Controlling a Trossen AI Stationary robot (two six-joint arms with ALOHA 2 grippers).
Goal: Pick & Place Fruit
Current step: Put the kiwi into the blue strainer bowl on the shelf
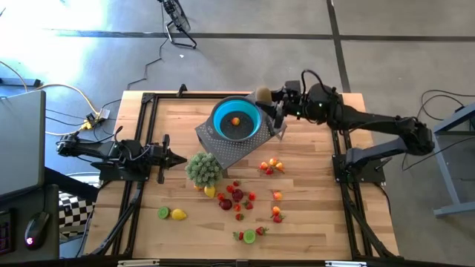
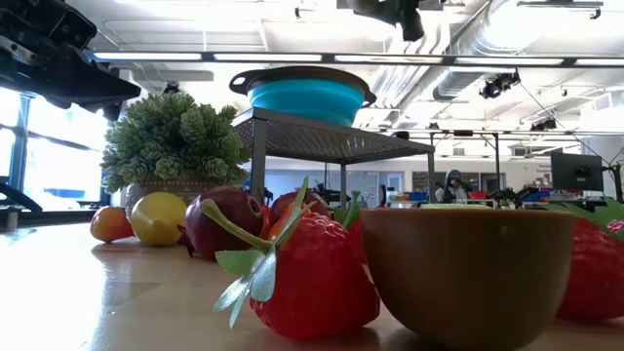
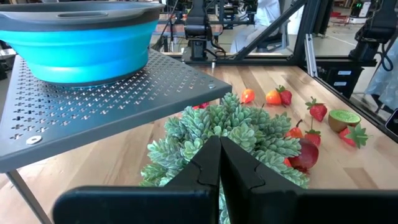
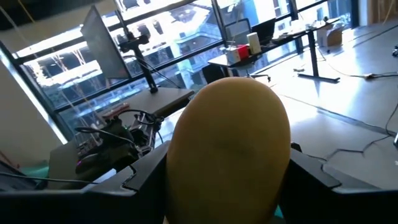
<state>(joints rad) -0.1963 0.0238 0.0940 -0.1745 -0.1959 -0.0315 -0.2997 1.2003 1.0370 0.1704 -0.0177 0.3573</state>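
Observation:
A blue bowl (image 1: 236,119) stands on a perforated metal stand (image 1: 239,150) at the table's far middle, with one orange fruit (image 1: 235,122) inside it. My right gripper (image 1: 266,97) hovers level at the bowl's far right rim, shut on a brownish-green rounded fruit (image 4: 230,134). More fruit (image 1: 237,196), red, orange, yellow and lime green, lies scattered on the wood in front of the stand. My left gripper (image 1: 180,159) waits shut at the table's left, pointing at a green potted plant (image 3: 236,134). My right gripper pinches the brownish-green fruit by its two opposite sides (image 4: 180,155), one dark finger (image 4: 146,180) on each flank. The fingers run level and come from the table's right. The fruit is lifted clear, beside the bowl's rim (image 1: 257,106).
The green plant (image 1: 204,169) stands just left of the stand's near corner. A strawberry (image 2: 312,283) and a brown halved fruit (image 2: 468,273) lie near the table's front edge. Black frame rails (image 1: 141,133) run along both sides of the table.

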